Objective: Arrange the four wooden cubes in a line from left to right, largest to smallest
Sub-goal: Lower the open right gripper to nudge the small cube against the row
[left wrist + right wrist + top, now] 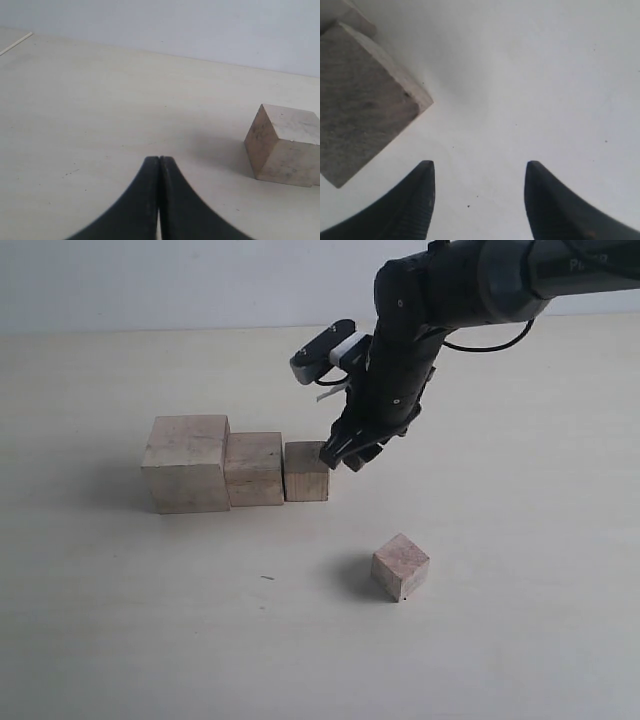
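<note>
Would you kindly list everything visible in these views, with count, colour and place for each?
Largest cube: one, light tan, left end of the row.
Second cube: one, light tan, just right of it.
Third cube: one, light tan, right end of the row.
Smallest cube: one, light tan, alone nearer the camera, turned askew.
Table: one, cream, under everything.
Wall: one, pale grey, behind the table.
Right gripper: one, black, open, by the third cube's right side.
Left gripper: one, black, shut, over bare table.

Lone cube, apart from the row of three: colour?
The lone cube is pale tan bare wood with faint grain; exterior view shows it best.
</note>
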